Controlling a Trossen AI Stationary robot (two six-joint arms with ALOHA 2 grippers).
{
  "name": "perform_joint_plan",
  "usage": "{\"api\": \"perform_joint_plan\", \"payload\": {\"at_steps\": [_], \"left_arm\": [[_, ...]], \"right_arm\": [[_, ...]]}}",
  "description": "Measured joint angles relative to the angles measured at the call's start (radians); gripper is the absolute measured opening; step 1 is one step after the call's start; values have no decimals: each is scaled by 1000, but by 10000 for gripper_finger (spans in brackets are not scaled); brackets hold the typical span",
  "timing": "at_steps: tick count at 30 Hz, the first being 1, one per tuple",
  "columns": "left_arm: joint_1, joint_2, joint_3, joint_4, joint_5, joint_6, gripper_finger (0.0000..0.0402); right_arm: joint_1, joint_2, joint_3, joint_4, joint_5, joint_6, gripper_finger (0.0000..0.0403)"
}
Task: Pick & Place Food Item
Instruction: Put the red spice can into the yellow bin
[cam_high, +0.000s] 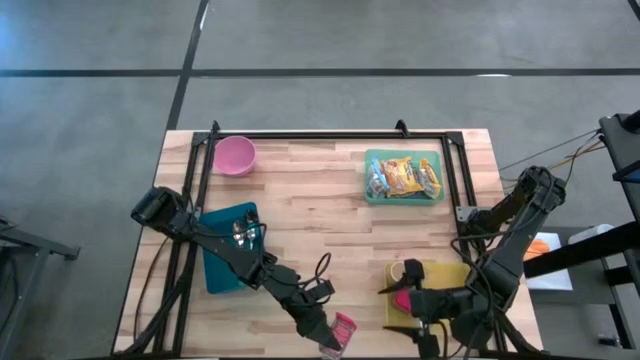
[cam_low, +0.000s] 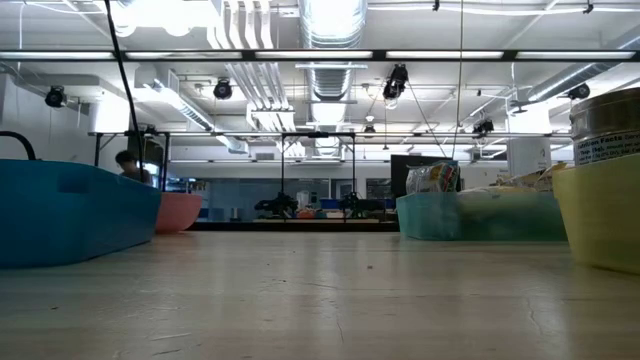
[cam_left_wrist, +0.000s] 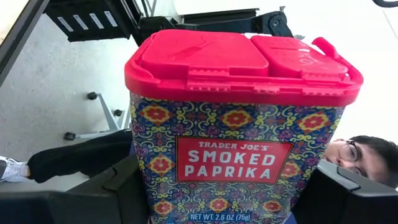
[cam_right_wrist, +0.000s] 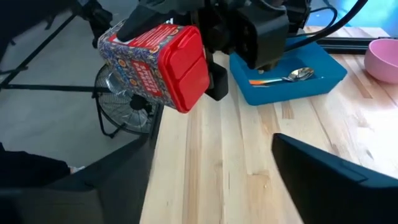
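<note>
Red-lidded and wrapped in a patterned label, the paprika tin (cam_left_wrist: 239, 124) is held lying level in the left gripper (cam_left_wrist: 230, 199), fingers (cam_left_wrist: 115, 193) closed on its two sides low on the body, out past the near edge of the wooden surface (cam_high: 330, 220). Judged rigid, light and smooth-walled (so liable to slip), it is best taken across the body, clear of the hinged lid. The right gripper (cam_high: 400, 292) waits nearby with fingers apart and empty, over a yellow bin (cam_high: 440, 272); a green bin (cam_high: 371, 196) holds snack packets (cam_high: 404, 177), a blue tray (cam_high: 222, 272) holds a spoon (cam_right_wrist: 292, 76), and the pink bowl (cam_high: 235, 155) appears empty.
</note>
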Motion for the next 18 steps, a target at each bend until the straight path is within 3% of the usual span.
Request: {"api": "perform_joint_plan", "payload": {"at_steps": [6,18], "left_arm": [[1,0,0,0,21,0,288],[38,0,0,9,172,64,288]], "right_arm": [[-6,0,0,-1,2,1,391],[-17,0,-1,42,53,11,389]]}}
